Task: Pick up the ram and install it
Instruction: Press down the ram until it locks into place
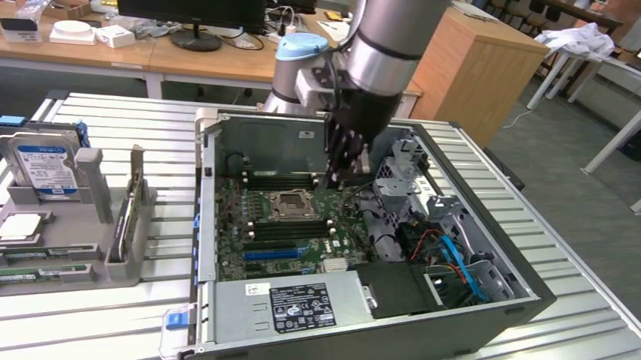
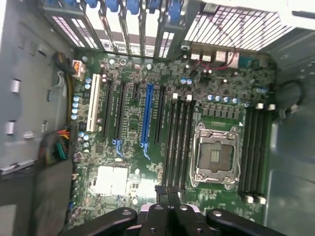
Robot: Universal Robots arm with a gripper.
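The arm reaches down from the top of the exterior view into the open computer case [image 1: 521,294], which lies on its side on the slatted tabletop [image 1: 120,319]. Its gripper [image 1: 341,177] hangs over the motherboard [image 1: 263,238], near the CPU socket [image 1: 293,201] and a little toward the exterior view's right of it.

In the wrist view the jaws of the gripper [image 2: 167,197] are drawn shut, with nothing between them. They hang over the end of the bank of black memory slots [image 2: 179,142], between the socket [image 2: 215,156] and the long blue expansion slot [image 2: 146,114]. A second bank of memory slots [image 2: 255,147] runs along the other side of the socket. The jaws do not touch the board.

Along the lower edge of the case sits the power supply [image 1: 293,304] with its white label. At the exterior view's left a grey holder [image 1: 98,225] stands on the tabletop, with a hard drive [image 1: 45,169] upright in it. Behind, at the top of the frame, are a monitor [image 1: 195,13] on a desk and a wooden cabinet [image 1: 481,71].
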